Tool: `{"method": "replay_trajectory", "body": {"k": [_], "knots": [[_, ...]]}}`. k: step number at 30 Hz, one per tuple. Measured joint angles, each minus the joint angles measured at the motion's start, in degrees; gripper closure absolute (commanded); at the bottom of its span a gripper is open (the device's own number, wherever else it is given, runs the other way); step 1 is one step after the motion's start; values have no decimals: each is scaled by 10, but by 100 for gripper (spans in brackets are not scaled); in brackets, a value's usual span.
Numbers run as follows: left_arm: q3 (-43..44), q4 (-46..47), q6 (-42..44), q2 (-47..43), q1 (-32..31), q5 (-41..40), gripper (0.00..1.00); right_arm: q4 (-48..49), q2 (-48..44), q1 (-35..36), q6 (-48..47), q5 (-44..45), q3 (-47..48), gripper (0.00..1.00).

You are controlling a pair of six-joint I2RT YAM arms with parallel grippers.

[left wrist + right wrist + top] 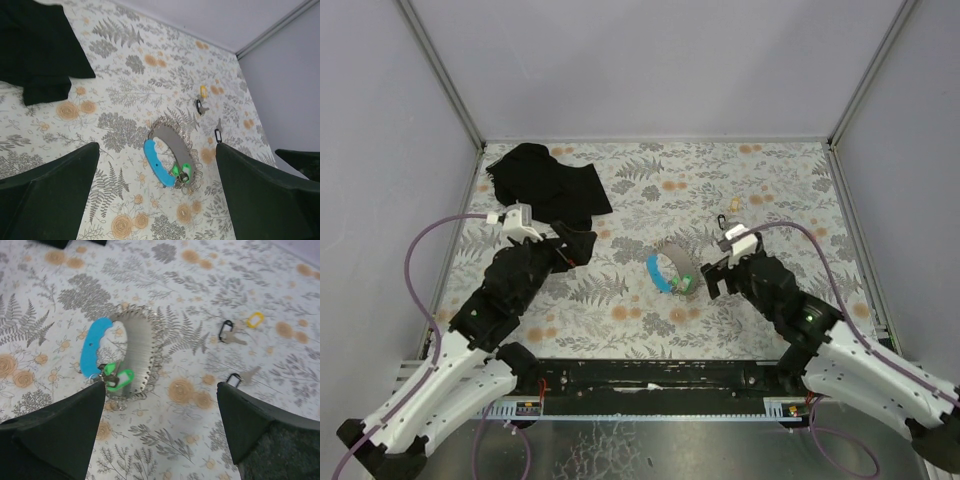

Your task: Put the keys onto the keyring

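- Keyring (658, 272) lies mid-counter (770, 170): a light-blue curved band, with a grey ribbed arc (141, 347) closing the loop. Green-tagged keys (120, 379) sit at its near end, touching it.
- Left tool (575, 245) hovers to the ring's left, jaws wide apart and empty. Right tool (715, 272) hovers just beside the green tags, likewise spread and holding nothing.
- Three more keys lie loose beyond the ring, apart from it: a yellow-tagged key (255, 319), a black-tagged key (227, 330) just beside it, and a third key (235, 379) nearer the right tool.
- Likely step in hand: fetching a loose key. The right tool is the closer one. It should come down straddling the plastic tag rather than the thin blade, since flat metal on the counter tends to slip out of a pinch.
- The left tool would do well to pin the blue band so the ring does not skid during threading.
- Hard to make out: whether the green-tagged keys are truly threaded on or only lie against the ring, and where the ring opens. The small metal tangle by the green tags is too fine to resolve.
- Black cloth (545, 185) lies far left, well apart, and is cut off in the left wrist view.
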Motion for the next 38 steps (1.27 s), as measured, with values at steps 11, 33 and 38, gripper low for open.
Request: {"method": "replay_trajectory", "body": {"k": [11,33,38], "knots": [[92,-100,102,-72,0,-9,0,-136,-217,0,11,90,42,1],[48,-109,137,-91,45,19,0,-151,-275,0,18,111,19,1],[48,-110,137,-72,55,24,0,-153,-274,0,18,111,19,1]]}}
